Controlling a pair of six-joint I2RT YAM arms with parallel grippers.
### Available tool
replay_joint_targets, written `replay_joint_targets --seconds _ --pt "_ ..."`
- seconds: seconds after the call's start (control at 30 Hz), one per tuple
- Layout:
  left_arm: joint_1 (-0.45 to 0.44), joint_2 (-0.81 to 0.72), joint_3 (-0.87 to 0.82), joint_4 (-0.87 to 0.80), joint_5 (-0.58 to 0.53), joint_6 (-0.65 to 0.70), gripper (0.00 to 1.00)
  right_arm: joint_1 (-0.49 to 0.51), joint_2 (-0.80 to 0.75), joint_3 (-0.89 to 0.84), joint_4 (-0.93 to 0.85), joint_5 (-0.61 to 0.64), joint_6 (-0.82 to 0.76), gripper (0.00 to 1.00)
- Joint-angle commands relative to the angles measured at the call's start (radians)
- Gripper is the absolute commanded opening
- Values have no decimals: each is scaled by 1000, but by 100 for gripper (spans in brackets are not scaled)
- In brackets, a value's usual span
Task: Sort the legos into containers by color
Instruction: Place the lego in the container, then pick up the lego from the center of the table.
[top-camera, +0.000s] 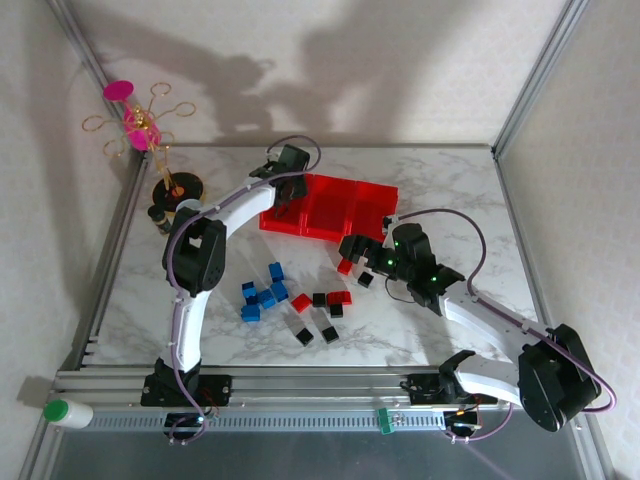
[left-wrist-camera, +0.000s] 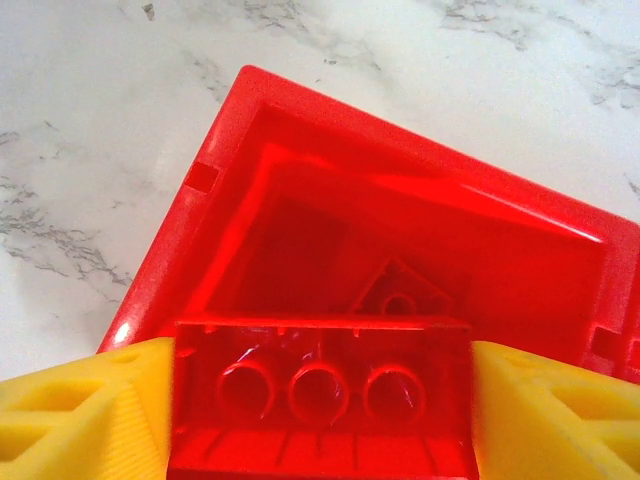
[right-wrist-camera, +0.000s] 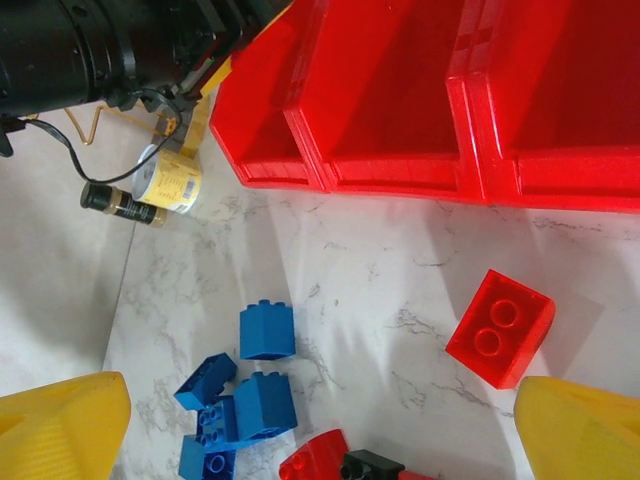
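White marble table (top-camera: 385, 335) bears red containers (top-camera: 330, 210) — loose red, blue, black legos (top-camera: 262, 297) nearby.

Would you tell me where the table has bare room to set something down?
Bare table lies right of the bins toward the back right corner, and left of the left arm. The middle is crowded with bricks and the right gripper.

Wire ornament (top-camera: 140, 125), jars (right-wrist-camera: 168, 180), marble table (top-camera: 450, 190)

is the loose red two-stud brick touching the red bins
Apart: the right wrist view shows a strip of bare marble between the red two-stud brick and the bins' near wall.
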Motion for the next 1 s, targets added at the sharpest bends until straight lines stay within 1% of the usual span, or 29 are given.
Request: replay_joint_targets --seconds 0.0,0.1,0.2,0.4,0.53,0.73,0.8,0.97 --pt "3 -25 43 -33 3 3 74 6 -31 27 -12 22 -23 99" --pt "3 -24 59 -50 16 1 76 5 -40 20 -14 27 -20 99" --pt "1 -50 57 -62 24 -5 76 4 -49 27 -24 25 -23 99" --pt "-3 -197 -64 -15 51 3 75 -16 -84 15 -70 24 -11 99" --pt "-25 -311 -192 31 75 3 75 -23 -115 5 -120 40 -24 99" --pt "-111 -454 -387 78 88 -2 75 -40 -178 -26 -220 58 -10 99" --pt "-159 -488 -447 88 74 -11 75 -41 -202 -38 -255 69 -6 99" --pt "-270 -532 -557 113 81 -37 75 -44 -267 -76 -316 80 10 99"
